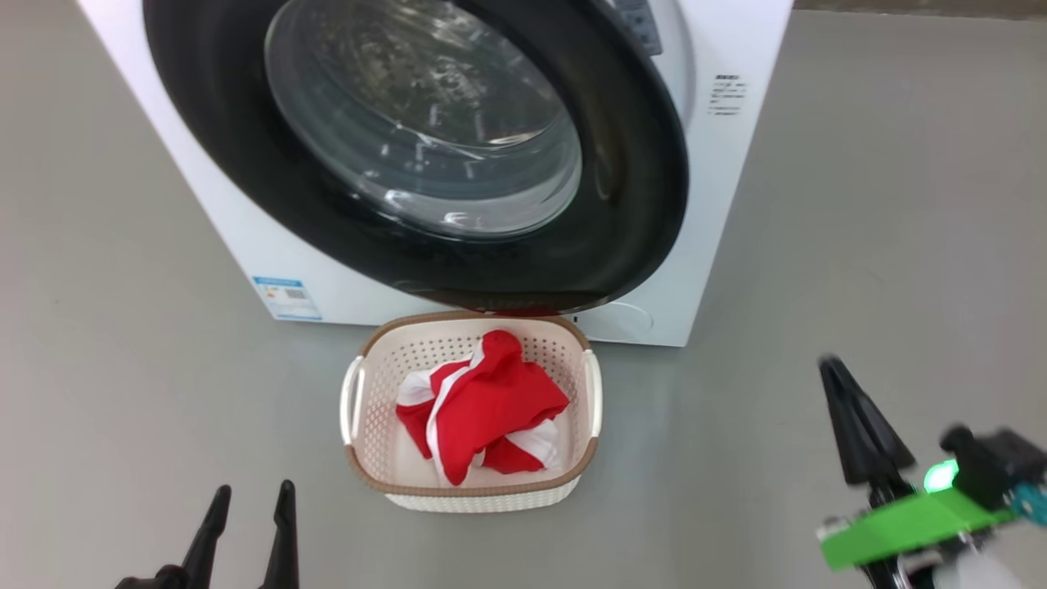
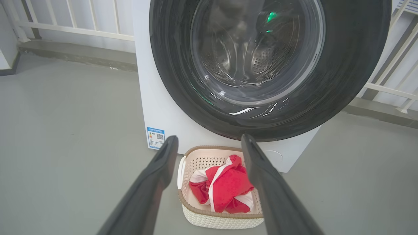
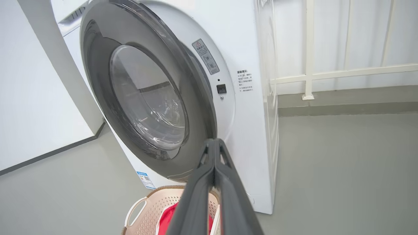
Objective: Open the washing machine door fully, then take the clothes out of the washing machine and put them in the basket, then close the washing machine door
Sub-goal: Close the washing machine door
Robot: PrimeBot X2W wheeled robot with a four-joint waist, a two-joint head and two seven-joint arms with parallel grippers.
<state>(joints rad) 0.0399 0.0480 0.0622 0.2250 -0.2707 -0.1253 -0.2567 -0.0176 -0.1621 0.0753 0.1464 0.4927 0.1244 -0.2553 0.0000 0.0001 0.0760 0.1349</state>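
The white washing machine [image 1: 736, 204] stands ahead. Its washing machine door [image 1: 622, 204], black-rimmed with a glass bowl, hangs ajar; in the right wrist view the door [image 3: 98, 81] stands a little off the machine front. The cream basket [image 1: 470, 491] sits on the floor below the door, with the red and white clothes [image 1: 483, 405] lying in it. My left gripper [image 1: 251, 495] is open and empty at the lower left, short of the basket [image 2: 222, 222]. My right gripper [image 1: 833, 368] is shut on nothing, right of the basket, its tip [image 3: 214, 142] near the door's free edge.
Grey floor [image 1: 123, 327] surrounds the machine on both sides. A white railing [image 3: 326, 75] runs behind the machine on a low kerb. A white wall [image 3: 32, 98] stands on the machine's other side. A blue sticker [image 1: 286, 298] marks the machine's lower front.
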